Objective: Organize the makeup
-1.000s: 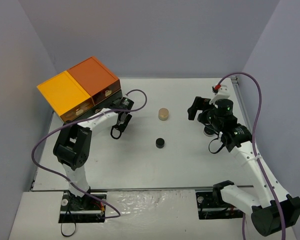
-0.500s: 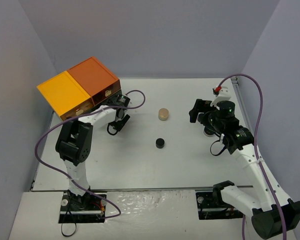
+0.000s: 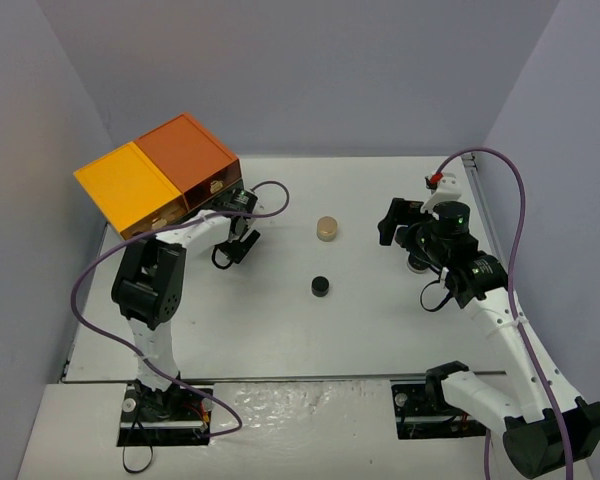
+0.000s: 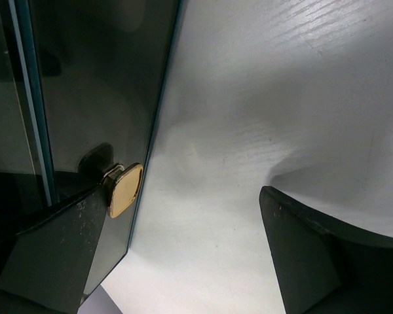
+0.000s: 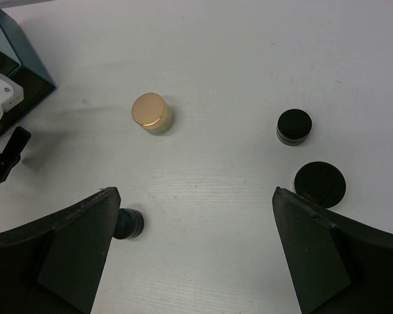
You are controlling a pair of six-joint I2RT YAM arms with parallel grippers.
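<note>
1. The cabinet [image 3: 160, 175] is sitting in the worktop's [image 3: 280, 330] far-left corner.
2. The jar [image 3: 327, 228] is standing mid-worktop; the first compact [image 3: 322, 287] is lying before it.
3. The second compact [image 5: 294, 126] and third compact [image 5: 320, 184] are lying together toward the right edge.

1. the top view is evenly, softly lit; the white table [image 3: 380, 320] is uniformly bright, with faint shadows under the arms [image 3: 500, 320].
2. the left wrist view is dim at left, where the dark cabinet [image 4: 85, 78] shows murky reflections; a broad soft shadow crosses the table.
3. its gold knob [image 4: 125, 190] glints; the left gripper [image 4: 185, 196] is a dark, featureless shape.
4. the right wrist view is bright and sharp; the gold-lidded jar [image 5: 149, 111] gleams.
</note>
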